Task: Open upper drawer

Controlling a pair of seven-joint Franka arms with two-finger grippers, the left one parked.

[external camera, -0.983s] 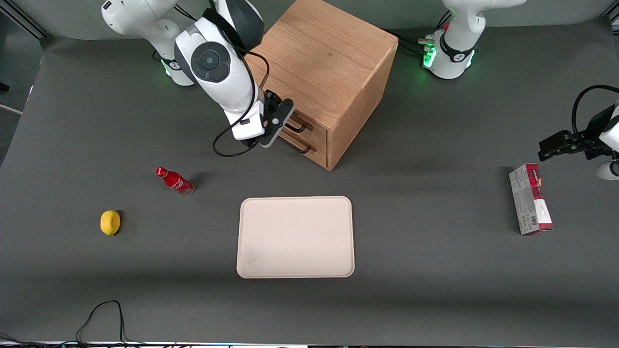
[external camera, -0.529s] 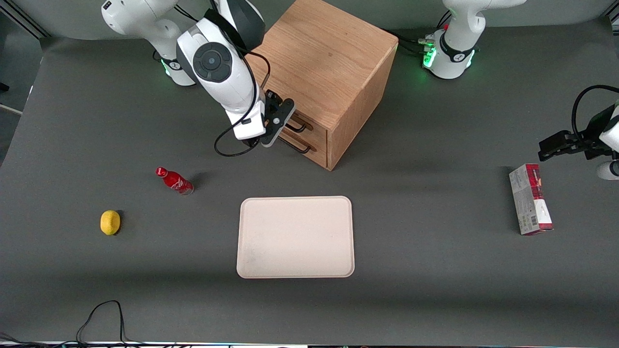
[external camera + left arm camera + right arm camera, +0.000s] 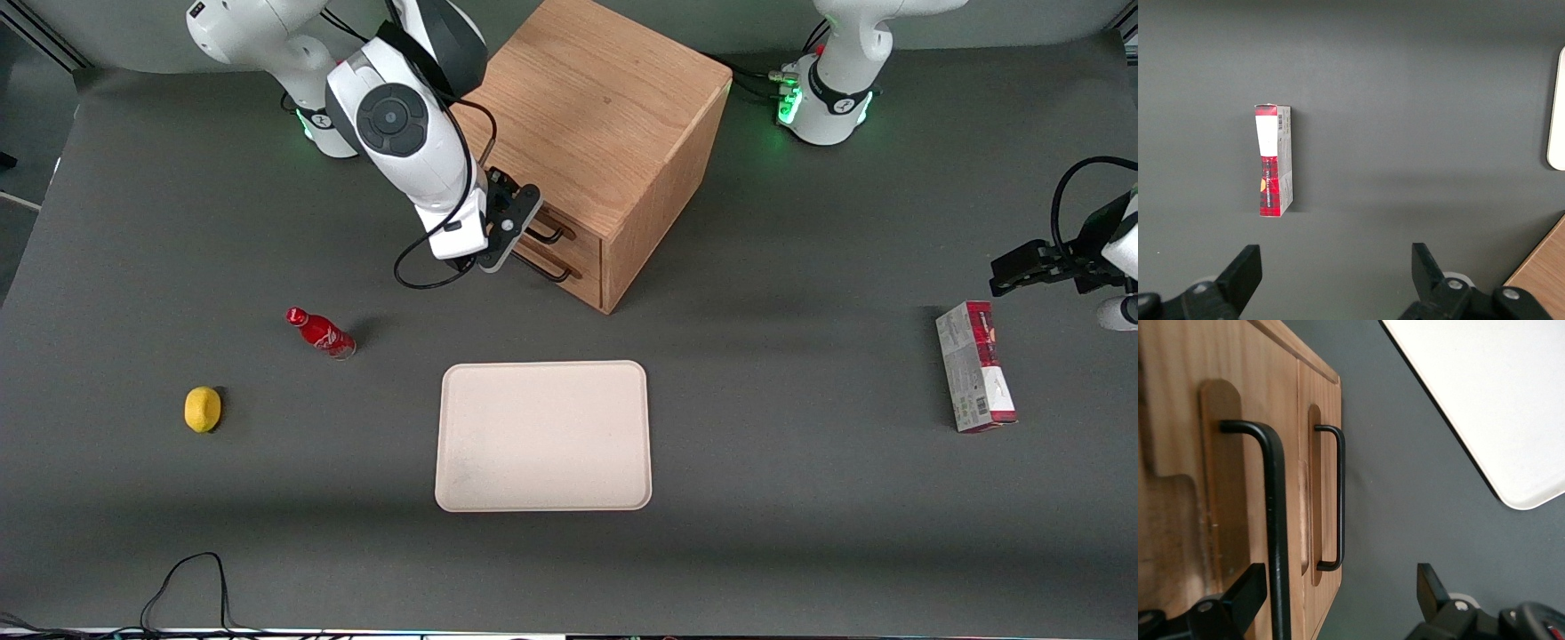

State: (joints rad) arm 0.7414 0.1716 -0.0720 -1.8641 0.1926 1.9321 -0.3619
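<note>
Upper drawer (image 3: 553,230) sits shut in the front face of the oak cabinet (image 3: 605,116), above the lower drawer (image 3: 558,264), whose own handle (image 3: 1331,499) is the smaller bar in my wrist view. My gripper (image 3: 517,233) is right at the cabinet front, about eleven o'clock from the pale tray (image 3: 543,436), fingers spread wide and holding nothing. The upper handle (image 3: 1273,520) runs between the two fingertips, close to one fingertip (image 3: 1245,590) and well clear of the other. I judge the step in hand is closing on that bar. To do it well I should centre the bar in the gap, keep above the lower handle, clamp firmly, then pull straight out from the cabinet's face without twisting.
</note>
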